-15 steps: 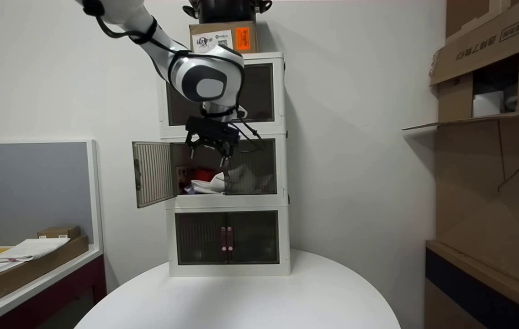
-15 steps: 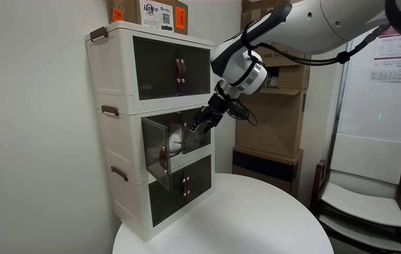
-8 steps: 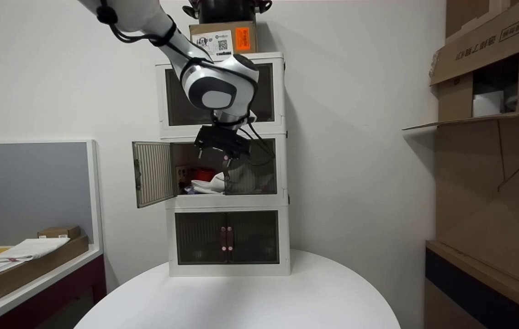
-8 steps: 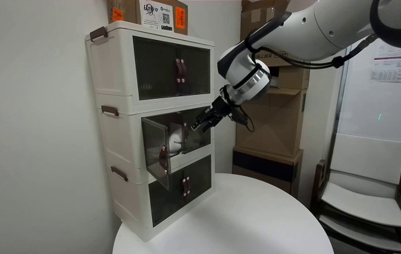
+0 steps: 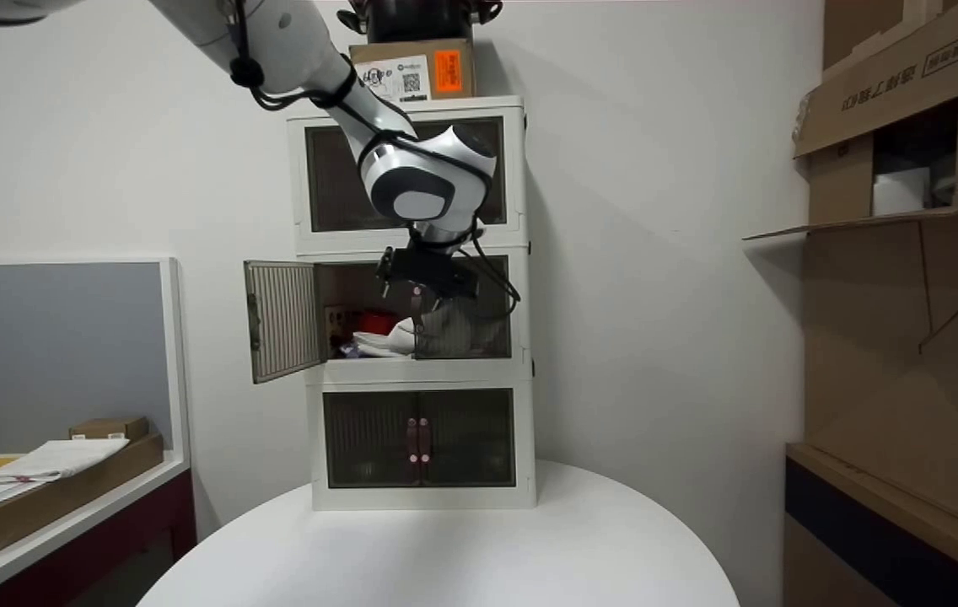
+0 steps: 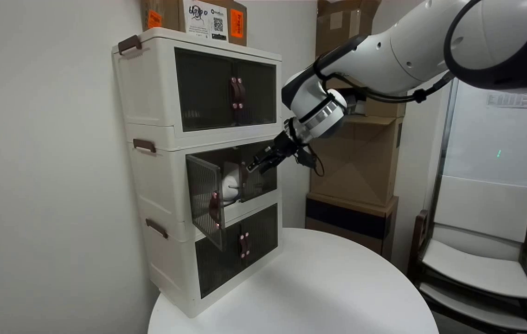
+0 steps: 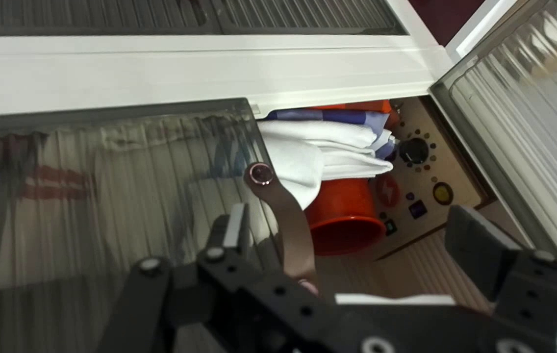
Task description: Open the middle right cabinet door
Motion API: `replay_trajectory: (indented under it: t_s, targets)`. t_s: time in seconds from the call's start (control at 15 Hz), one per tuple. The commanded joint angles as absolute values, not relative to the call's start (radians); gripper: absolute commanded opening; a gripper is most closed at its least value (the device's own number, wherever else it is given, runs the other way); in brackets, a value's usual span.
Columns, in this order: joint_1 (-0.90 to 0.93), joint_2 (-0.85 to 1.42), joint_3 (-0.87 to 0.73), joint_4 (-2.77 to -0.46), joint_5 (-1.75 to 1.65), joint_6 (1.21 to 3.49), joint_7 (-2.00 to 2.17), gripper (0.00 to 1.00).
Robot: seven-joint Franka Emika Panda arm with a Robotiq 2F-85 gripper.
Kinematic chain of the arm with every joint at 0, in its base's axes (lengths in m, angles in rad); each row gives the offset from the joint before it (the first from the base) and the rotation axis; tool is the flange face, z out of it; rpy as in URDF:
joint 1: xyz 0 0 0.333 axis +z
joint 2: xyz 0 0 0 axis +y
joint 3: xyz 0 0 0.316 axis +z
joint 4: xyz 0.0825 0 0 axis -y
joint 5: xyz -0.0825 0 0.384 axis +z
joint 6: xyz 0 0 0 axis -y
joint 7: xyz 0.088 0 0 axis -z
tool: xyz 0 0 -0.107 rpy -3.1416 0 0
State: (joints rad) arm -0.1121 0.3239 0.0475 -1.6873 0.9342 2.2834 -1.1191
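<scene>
The middle right cabinet door (image 5: 472, 333) is a dark smoky ribbed panel and stands shut; it also shows in an exterior view (image 6: 261, 188) and in the wrist view (image 7: 112, 211). Its brown strap handle (image 7: 294, 230) runs along its free edge and shows in an exterior view (image 6: 243, 174). My gripper (image 5: 411, 298) is open and empty in front of the middle tier, near the strap (image 5: 417, 302). In the wrist view the strap lies between the open fingers (image 7: 235, 223), nearer the left one. I cannot tell whether they touch. The gripper (image 6: 256, 170) covers part of the door.
The middle left door (image 6: 205, 202) stands swung open and sticks out. Inside the tier are a white cloth (image 7: 298, 162), a red cup (image 7: 344, 215) and a patterned board (image 7: 420, 181). The cabinet stands on a round white table (image 5: 437, 556). Cardboard boxes (image 6: 351, 162) stand behind.
The arm has moved right and down in an exterior view, bringing the gripper closer to the strap and the middle right door. The gripper stays open. The doors have not moved.
</scene>
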Motion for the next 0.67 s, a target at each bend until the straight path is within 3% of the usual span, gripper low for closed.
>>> replay_trajectory:
  t_s: [0.0,0.6]
  targets:
    - [-0.117,0.408,0.062,-1.56,0.951,2.259,-1.144,1.0]
    - [-0.117,0.507,0.099,-1.433,0.937,2.241,-1.135,1.0]
